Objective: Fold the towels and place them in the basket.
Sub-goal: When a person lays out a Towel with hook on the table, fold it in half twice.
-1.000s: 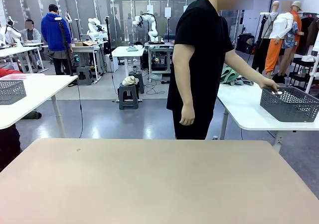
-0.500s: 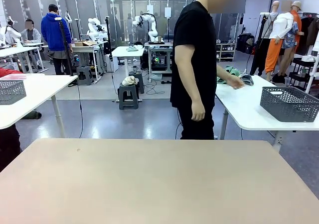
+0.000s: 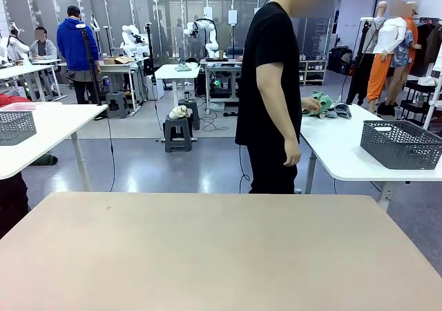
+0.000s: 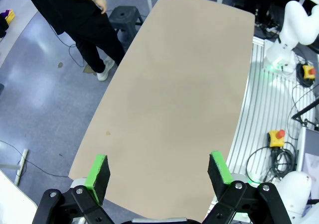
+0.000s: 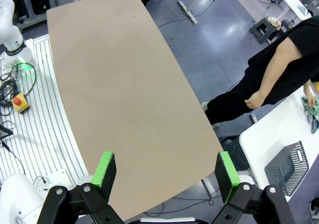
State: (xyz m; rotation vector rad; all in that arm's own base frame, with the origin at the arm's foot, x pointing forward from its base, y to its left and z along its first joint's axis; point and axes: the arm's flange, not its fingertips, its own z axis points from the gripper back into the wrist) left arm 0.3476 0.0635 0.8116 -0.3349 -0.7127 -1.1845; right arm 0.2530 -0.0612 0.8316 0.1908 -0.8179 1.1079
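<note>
Front view, beige surface point(image 3: 221, 256): spans the lower half of the picture, from 9 o'clock to 3 o'clock.
Front view, person point(image 3: 273, 83): in black, stands at 12 o'clock beyond the far edge of the beige surface, turned toward 3 o'clock.
Front view, towels: green towel point(image 3: 320, 104) and blue-grey towel point(image 3: 342, 110) lie crumpled and touching on the white surface point(image 3: 338, 152) at 2 o'clock.
Front view, reaching hand point(image 3: 310, 105): rests on the green towel.
Front view, free hand point(image 3: 291, 155): hangs at the person's side.
Front view, basket point(image 3: 400, 145): dark mesh, upright on the same white surface at 3 o'clock, well apart from the towels.
Left wrist view, left fingers point(image 4: 98, 171): spread wide apart, nothing between the green pads, over the beige surface.
Left wrist view, stool point(image 4: 122, 17): dark, at 11 o'clock, just beside the person's legs.
Right wrist view, right fingers point(image 5: 106, 168): spread wide apart, holding nothing, over the beige surface.
Right wrist view, basket: at 4 o'clock on the white surface, the green towel at 3 o'clock by the picture's edge.
</note>
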